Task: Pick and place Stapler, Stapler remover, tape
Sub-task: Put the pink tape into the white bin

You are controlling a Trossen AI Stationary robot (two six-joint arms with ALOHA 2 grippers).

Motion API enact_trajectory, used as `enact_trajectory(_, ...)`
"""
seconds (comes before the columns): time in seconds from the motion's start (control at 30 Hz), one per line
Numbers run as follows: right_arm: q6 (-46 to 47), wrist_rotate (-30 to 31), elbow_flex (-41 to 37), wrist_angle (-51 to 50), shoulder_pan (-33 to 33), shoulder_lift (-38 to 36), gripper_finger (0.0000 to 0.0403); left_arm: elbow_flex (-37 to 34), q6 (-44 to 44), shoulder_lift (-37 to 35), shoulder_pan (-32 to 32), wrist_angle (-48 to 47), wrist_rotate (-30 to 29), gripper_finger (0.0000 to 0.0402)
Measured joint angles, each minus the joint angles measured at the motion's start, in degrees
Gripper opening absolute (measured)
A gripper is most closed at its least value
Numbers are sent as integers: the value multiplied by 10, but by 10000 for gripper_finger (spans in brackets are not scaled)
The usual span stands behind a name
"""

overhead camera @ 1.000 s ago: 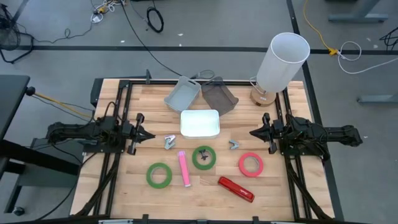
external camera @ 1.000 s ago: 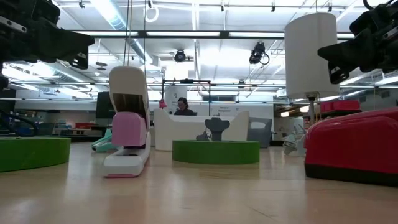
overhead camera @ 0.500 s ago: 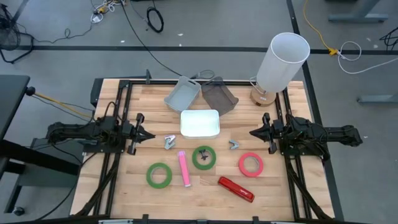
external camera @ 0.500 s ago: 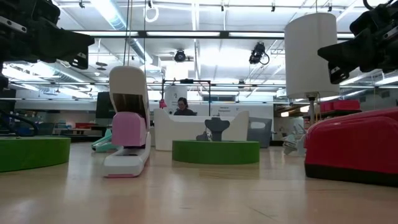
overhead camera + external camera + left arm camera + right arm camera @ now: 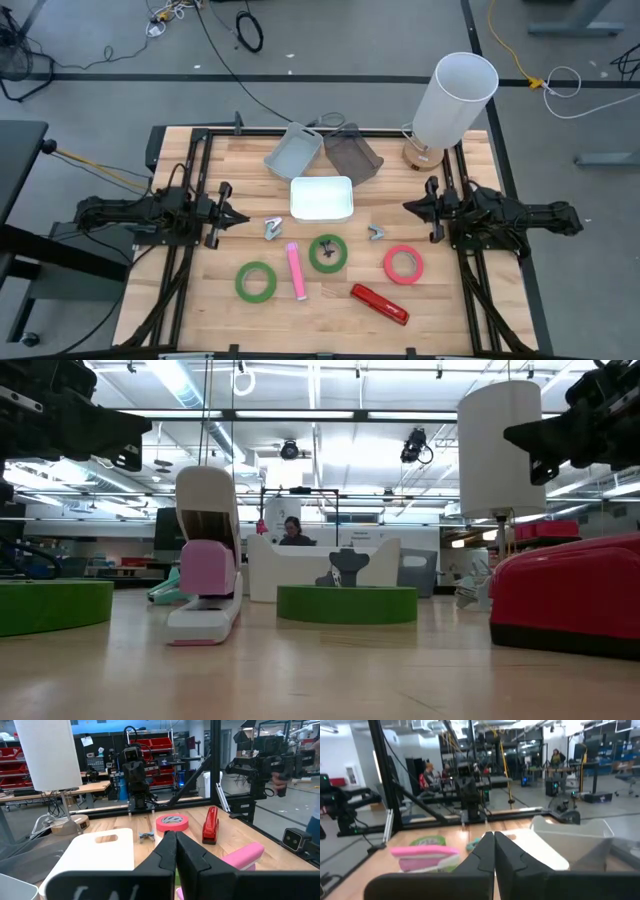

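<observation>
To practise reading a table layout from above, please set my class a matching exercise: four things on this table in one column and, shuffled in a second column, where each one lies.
Things:
1. red tape roll
2. pink stapler
3. red stapler
4. white lamp

Places:
A. at the table's near edge, right of centre
B. between the two green tape rolls
C. at the far right corner
D. just in front of the right gripper

Pairs: 1-D, 2-B, 3-A, 4-C
</observation>
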Motion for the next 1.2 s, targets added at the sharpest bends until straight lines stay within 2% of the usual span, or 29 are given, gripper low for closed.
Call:
enact_trajectory(0.47, 14, -2, 0, 123, 0, 0, 4, 0, 0, 0, 0, 0, 0, 7)
enact_trajectory(0.83, 2, 2, 36, 114, 0, 0, 4, 0, 0, 0, 0, 0, 0, 7)
enact_trajectory(1.2, 0, 42, 124, 11, 0, 0, 4, 0, 0, 0, 0, 0, 0, 7)
